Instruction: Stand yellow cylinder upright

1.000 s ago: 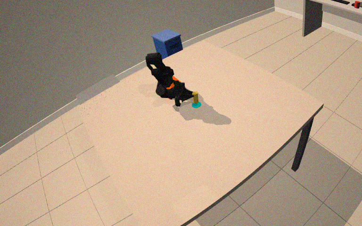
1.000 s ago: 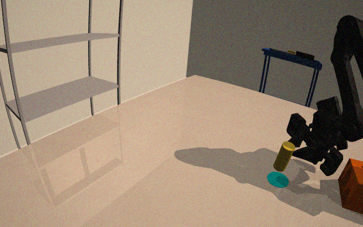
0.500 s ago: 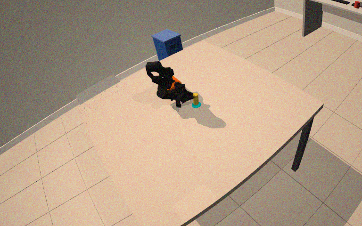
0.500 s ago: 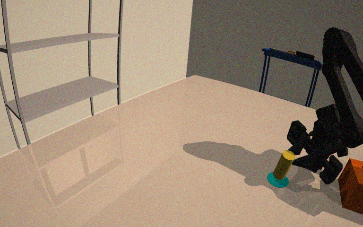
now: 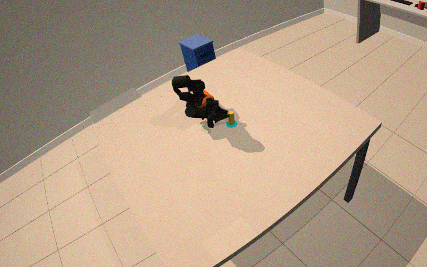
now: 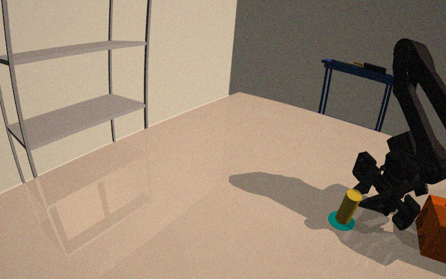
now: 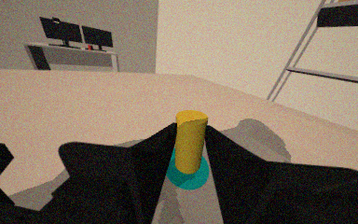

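The yellow cylinder point(image 5: 231, 118) point(image 6: 348, 208) point(image 7: 190, 145) stands upright on the cyan circle point(image 5: 231, 125) point(image 6: 333, 220) point(image 7: 188, 184). Its foot appears to rest within the circle, with cyan showing around it. My gripper point(image 5: 229, 115) point(image 6: 358, 196) point(image 7: 190, 128) is low beside the circle, shut on the cylinder near its upper end. In the wrist view one fingertip lies against each side of the cylinder. The narrow contact faces themselves are hidden.
An orange block point(image 6: 432, 226) stands close to the arm, partly cut off in the exterior view. The table point(image 5: 176, 176) carries the arm and its shadow. A blue cabinet point(image 5: 196, 52), a shelf rack point(image 6: 82, 113) and a blue side table point(image 6: 358, 70) stand in the background.
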`<state>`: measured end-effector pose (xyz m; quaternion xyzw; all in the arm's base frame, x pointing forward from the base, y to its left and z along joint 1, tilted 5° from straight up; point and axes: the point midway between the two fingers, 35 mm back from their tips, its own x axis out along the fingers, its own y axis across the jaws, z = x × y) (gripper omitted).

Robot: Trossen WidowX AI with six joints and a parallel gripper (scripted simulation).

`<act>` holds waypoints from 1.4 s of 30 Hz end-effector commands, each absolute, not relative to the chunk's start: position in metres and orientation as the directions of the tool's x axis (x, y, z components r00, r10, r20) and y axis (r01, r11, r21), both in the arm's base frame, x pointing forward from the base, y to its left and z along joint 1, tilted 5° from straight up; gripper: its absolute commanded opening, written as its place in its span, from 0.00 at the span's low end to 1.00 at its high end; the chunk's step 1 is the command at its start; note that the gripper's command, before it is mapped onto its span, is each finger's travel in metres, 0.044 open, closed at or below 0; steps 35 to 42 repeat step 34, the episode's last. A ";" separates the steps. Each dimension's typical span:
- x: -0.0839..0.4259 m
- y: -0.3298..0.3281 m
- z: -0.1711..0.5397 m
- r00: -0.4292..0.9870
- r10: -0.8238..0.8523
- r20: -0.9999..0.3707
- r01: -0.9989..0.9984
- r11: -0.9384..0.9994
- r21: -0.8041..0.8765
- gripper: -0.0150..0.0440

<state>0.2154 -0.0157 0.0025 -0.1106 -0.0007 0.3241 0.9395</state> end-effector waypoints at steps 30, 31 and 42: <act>0.221 -0.023 0.042 0.792 0.607 -0.060 -0.608 0.777 -0.161 0.93; 0.222 -0.023 0.044 0.792 0.607 -0.060 -0.608 0.778 -0.158 0.93; 0.222 -0.023 0.051 0.793 0.606 -0.059 -0.607 0.781 -0.147 0.93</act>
